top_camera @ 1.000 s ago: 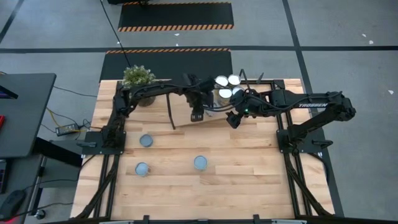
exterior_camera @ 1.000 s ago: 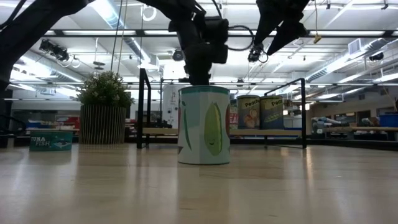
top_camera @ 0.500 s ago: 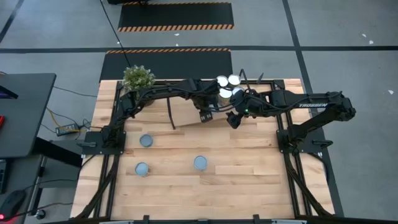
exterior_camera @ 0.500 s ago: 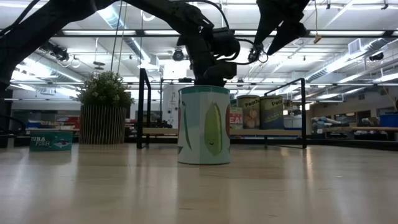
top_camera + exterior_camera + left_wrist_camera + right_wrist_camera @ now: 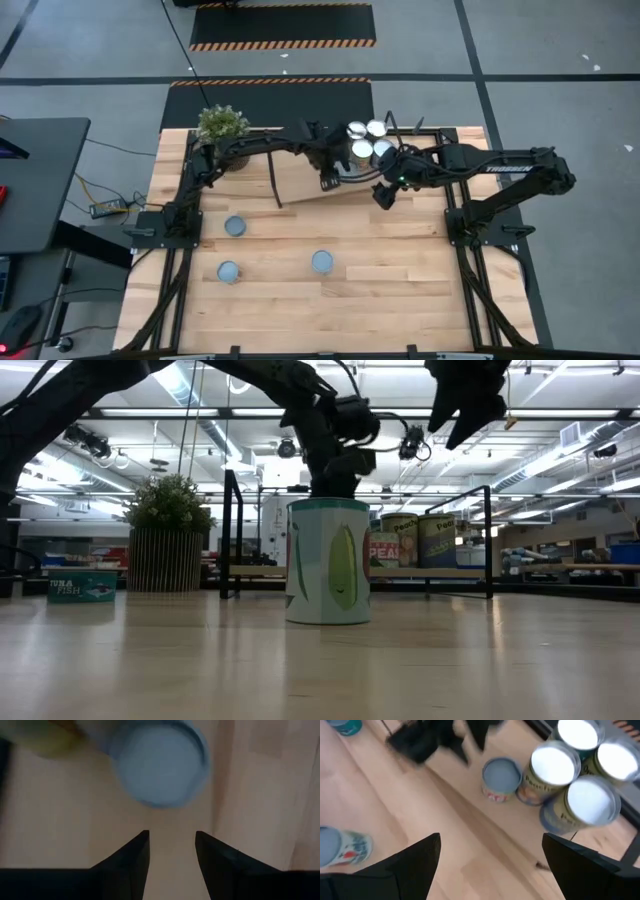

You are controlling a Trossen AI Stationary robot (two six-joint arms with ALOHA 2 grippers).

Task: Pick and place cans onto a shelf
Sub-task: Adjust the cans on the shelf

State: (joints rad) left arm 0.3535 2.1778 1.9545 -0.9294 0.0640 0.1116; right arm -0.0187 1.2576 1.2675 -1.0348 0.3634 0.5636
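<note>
Left wrist view: open jaws near can [image 5: 159,764].

five cans [image 5: 551,766] on shelf [image 5: 470,782], three cans [image 5: 322,261] on table [image 5: 400,280]

The worktop [image 5: 400,290] is pale wood with a visible plank grain and a smooth, faintly shiny finish. The shelf [image 5: 300,183] is light plywood, matt, framed in thin black metal rod. The cans [image 5: 568,790] are metal with bright, reflective lids and printed paper labels. Both arms look like dark matt plastic and metal. The plant pot [image 5: 166,560] is ribbed wood slats.
</note>
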